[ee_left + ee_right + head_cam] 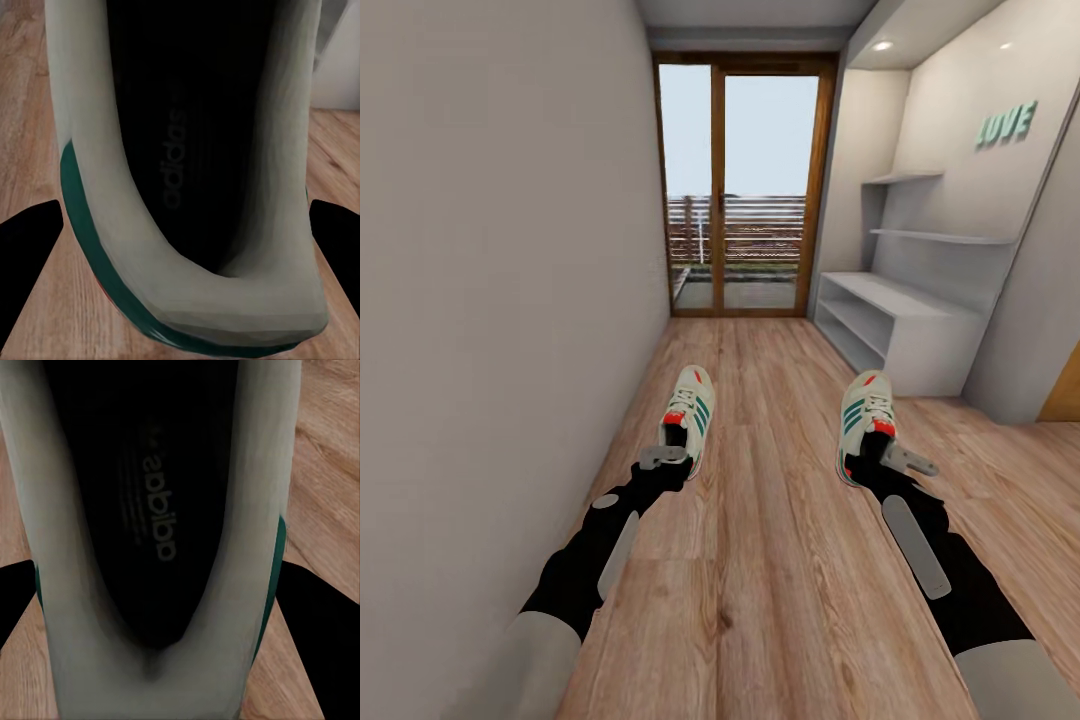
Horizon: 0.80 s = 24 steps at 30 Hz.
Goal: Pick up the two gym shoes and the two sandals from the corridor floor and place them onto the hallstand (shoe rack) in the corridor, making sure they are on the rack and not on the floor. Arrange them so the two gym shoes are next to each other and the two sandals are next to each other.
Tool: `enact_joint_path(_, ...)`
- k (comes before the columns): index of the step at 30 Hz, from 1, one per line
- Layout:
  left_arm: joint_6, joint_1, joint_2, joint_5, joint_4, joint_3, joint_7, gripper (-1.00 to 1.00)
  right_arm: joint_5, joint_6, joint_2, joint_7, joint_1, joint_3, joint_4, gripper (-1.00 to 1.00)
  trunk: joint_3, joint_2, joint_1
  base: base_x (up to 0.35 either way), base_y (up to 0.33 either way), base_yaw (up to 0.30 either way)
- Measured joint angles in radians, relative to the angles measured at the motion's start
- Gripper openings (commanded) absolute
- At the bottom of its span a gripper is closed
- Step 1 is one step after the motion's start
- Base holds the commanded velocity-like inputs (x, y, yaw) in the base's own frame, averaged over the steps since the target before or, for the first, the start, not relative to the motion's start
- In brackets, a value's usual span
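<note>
Gym shoes, one (pixel 691 412) pinched in my left claw (pixel 670 455) and one (pixel 863 420) in my right claw (pixel 885 452), ride above the corridor floor (pixel 780 560), hallstand (pixel 900 320) shelves bare ahead.

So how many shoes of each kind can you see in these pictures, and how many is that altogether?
Cream-white lace-up sneakers with green stripes: 2, one at the left gripper, one at the right gripper.
Dark brown sandals: 0 in these views.
Total: 2 shoes. Each sneaker's heel sits between a gripper's fingers; whether they clamp it is unclear.
</note>
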Motion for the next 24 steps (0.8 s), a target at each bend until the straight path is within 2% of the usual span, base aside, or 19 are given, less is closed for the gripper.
enact_joint_path(24,0.001,0.0,0.0,0.0,0.0,0.0,0.0,-1.0,0.0,0.0,0.001,0.0,0.0,0.001,0.0,-1.0,0.0,0.0,0.0,0.349,0.0,0.0)
